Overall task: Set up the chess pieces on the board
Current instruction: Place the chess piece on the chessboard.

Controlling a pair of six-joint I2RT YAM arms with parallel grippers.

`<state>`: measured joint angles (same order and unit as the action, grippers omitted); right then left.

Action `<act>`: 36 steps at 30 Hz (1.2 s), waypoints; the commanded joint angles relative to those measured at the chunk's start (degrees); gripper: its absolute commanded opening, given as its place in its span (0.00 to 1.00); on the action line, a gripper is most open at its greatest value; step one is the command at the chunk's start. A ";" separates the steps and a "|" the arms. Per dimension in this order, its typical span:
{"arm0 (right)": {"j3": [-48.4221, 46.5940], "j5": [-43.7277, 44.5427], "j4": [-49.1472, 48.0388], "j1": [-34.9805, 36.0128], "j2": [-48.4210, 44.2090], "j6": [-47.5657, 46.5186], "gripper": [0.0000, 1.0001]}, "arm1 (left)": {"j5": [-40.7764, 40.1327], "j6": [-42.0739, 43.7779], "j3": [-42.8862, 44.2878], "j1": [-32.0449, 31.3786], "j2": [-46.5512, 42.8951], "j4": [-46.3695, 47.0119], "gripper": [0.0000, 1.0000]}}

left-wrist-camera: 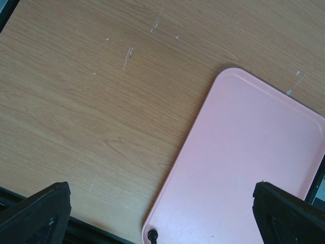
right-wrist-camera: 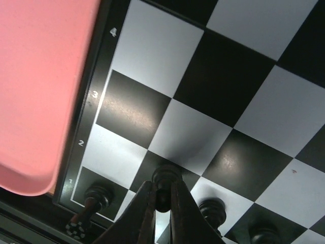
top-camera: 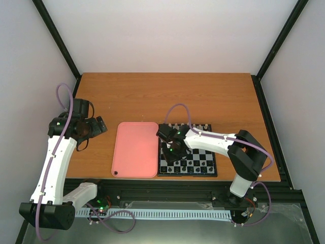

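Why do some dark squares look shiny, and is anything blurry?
Right wrist view: light glares off black squares of the board; the right gripper, shut on a chess piece, is blurred by closeness. Left wrist view: table grain is sharp.

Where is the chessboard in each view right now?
Top external: the board lies just right of centre.
Left wrist: not clearly in it.
Right wrist: the board fills most of the picture.
Shared landmark: the pink tray, beside the board's left rim, shows in all three.
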<state>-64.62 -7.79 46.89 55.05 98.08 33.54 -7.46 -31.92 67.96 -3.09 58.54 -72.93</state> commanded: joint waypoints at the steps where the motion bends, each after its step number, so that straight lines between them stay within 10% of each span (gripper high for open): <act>1: 1.35 0.27 -0.22 0.06 -0.20 0.46 0.03 | 0.17 -0.76 0.15 0.28 0.00 0.94 1.00; 23: 1.53 -0.54 -1.29 0.06 1.25 -0.71 0.08 | 0.69 -2.08 -0.61 0.28 -0.92 0.90 1.00; 36: -4.69 1.64 0.84 0.23 -2.24 -1.95 0.43 | 0.76 -1.72 -0.32 0.25 -0.76 0.85 1.00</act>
<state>-64.86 -7.57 47.44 55.07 98.30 32.32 -7.20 -33.19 67.11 -3.09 58.41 -72.86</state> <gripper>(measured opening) 0.394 0.999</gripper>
